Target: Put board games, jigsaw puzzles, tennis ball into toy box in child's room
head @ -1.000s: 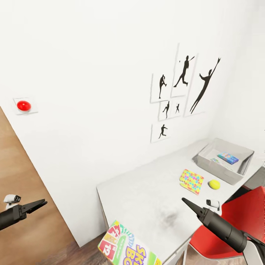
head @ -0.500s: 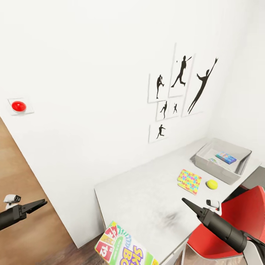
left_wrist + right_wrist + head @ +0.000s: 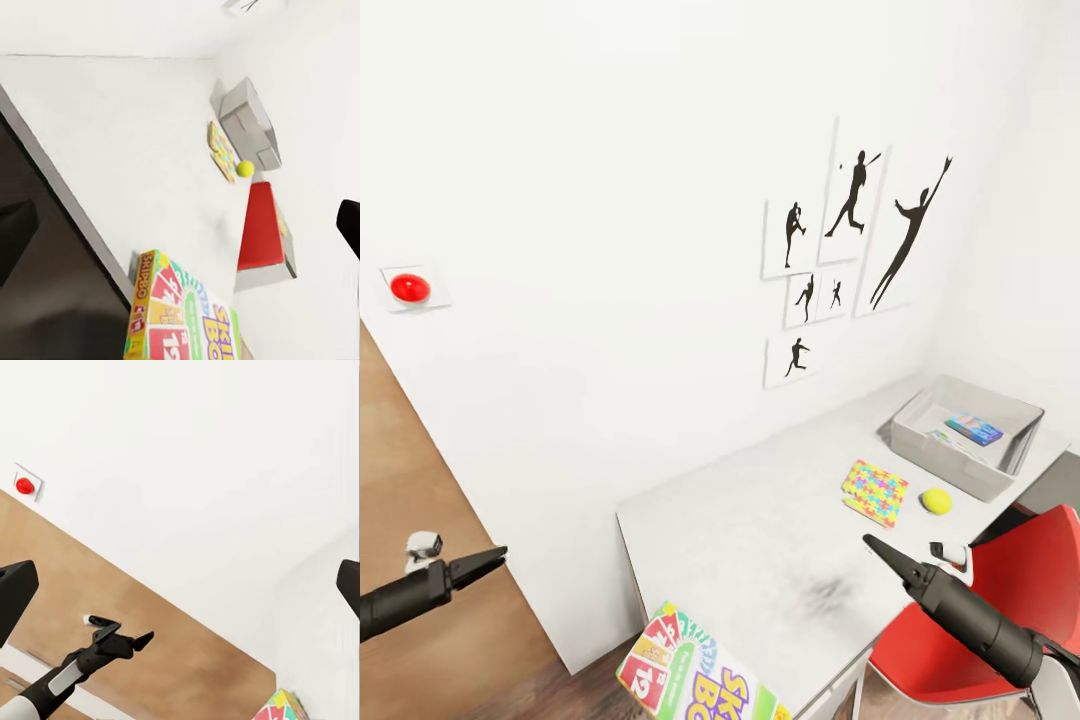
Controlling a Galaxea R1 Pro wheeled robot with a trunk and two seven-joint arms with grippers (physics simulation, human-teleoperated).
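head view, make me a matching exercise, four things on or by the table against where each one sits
Things:
1. tennis ball
2. jigsaw puzzle
3. blue board game
4. Skip-Bo board game

Places:
a. inside the toy box
b. at the table's near end, past its edge
c. on the tabletop, between the puzzle and the red chair
d. flat on the tabletop, just in front of the toy box

Pairs: 1-c, 2-d, 3-a, 4-b

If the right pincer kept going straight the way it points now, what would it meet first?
Probably the bare table top. The right pincer, jaws wide open, points up and to the left in the head view, above the table and short of the white wall. Nothing else stands in that line, though depth is hard to judge.
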